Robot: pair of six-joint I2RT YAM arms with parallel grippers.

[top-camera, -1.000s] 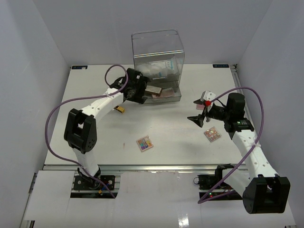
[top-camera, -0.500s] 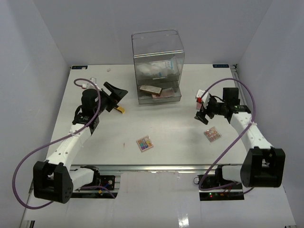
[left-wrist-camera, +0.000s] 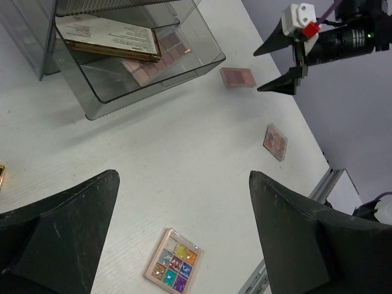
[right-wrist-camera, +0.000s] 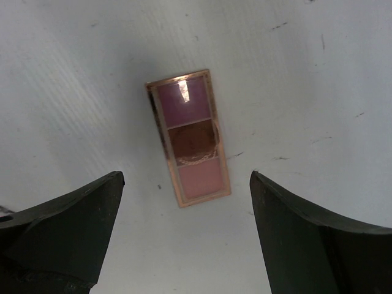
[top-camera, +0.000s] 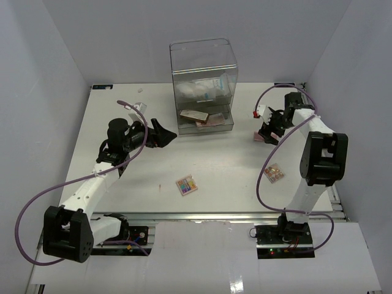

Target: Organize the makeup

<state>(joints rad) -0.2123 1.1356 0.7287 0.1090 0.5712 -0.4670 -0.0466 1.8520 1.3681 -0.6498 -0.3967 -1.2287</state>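
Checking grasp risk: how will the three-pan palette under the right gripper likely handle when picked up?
The three-pan palette looks like a rigid, thin slab, so probably stiff and light. It lies flat on the table, so the jaws of the right gripper, open above it, may struggle to catch its low edges. Its glossy frame could slip; it should not roll.

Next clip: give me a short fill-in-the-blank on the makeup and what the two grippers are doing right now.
1. The narrow palette lying on the table between the right gripper's open jaws has ___ colour pans.
2. The left gripper has its jaws open and holds ___.
3. The lower drawer of the clear box, with palettes inside, stands ___.

Missing words: three; nothing; open.
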